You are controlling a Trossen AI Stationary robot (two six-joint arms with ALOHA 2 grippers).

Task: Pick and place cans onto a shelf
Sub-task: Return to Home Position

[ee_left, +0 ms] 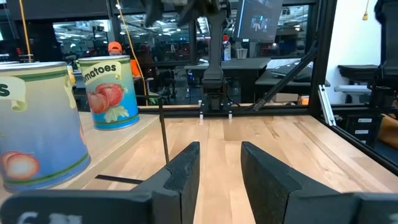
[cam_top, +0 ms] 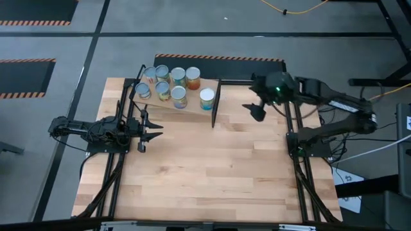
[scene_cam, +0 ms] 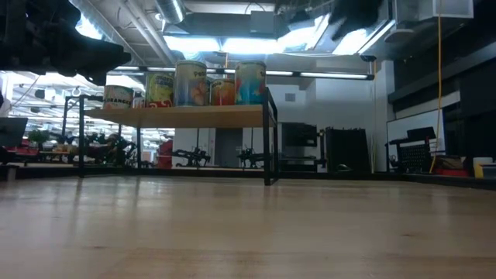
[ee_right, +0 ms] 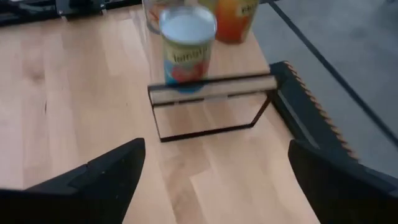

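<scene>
Eight cans (cam_top: 162,90) on the shelf (cam_top: 193,106), both pincers empty.
All the cans stand upright in a cluster on the shelf board, at the far edge of the desk (cam_top: 205,173); the tomato can (cam_top: 207,98) is the one nearest the shelf's black divider (cam_top: 216,102). The right pincer (cam_top: 257,110) hangs beyond the divider end of the shelf, fingers spread wide, holding nothing. The left pincer (cam_top: 151,131) sits off the shelf's opposite front corner, fingers parted by a narrow gap, holding nothing.
</scene>
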